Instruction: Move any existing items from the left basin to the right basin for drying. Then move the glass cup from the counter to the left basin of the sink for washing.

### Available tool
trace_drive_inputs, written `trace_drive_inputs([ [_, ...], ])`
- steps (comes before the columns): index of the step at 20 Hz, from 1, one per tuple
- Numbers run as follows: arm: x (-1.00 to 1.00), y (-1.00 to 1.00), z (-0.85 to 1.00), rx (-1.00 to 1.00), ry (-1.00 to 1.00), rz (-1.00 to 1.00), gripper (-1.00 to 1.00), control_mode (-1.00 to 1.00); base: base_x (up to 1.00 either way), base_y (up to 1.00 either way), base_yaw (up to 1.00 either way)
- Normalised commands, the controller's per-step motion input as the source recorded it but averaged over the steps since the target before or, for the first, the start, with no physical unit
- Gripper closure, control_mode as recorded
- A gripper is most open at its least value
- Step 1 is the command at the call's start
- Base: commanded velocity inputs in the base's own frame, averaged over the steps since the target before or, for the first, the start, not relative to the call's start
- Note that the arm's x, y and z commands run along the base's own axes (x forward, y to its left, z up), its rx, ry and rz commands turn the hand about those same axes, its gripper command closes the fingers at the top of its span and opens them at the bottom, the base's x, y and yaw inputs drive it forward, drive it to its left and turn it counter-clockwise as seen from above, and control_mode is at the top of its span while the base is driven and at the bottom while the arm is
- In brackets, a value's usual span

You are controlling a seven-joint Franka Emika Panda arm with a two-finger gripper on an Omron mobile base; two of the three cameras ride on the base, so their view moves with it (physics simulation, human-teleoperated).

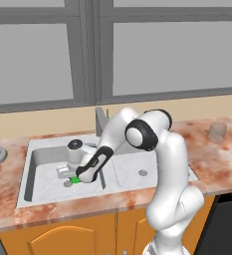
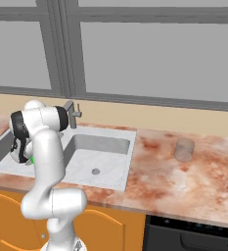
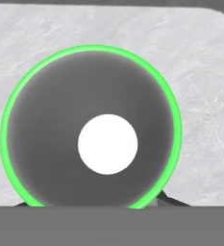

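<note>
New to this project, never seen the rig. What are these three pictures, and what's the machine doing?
It is a rendered kitchen with a white robot arm. Two cameras sit behind the arm, left and right; the third looks down along the gripper.

The arm reaches into the left basin of the sink. The hand camera looks straight into a green mug with a grey inside. The gripper sits at the mug's rim, but the pictures do not settle whether it grips yet.

The right basin holds nothing visible. A glass cup stands on the counter, right of the sink.

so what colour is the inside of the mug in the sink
Grey inside, with a bright green rim, on the mug; the hand view shows it best.
</note>
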Motion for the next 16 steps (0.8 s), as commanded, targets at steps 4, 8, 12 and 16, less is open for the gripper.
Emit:
trace_drive_inputs([
  [4, 0.00, 0.08, -0.10, 0.00, 0.03, 0.00, 1.00, -1.00, 0.00, 0.00, 0.00],
  [8, 0.00, 0.01, 0.00, 0.01, 0.00, 0.00, 1.00, -1.00, 0.00, 0.00, 0.00],
  [12, -0.06, 0.00, 0.00, 0.00, 0.00, 0.00, 1.00, -1.00, 0.00, 0.00, 0.00],
  [16, -0.14, 0.00, 0.00, 0.00, 0.00, 0.00, 1.00, -1.00, 0.00, 0.00, 0.00],
])
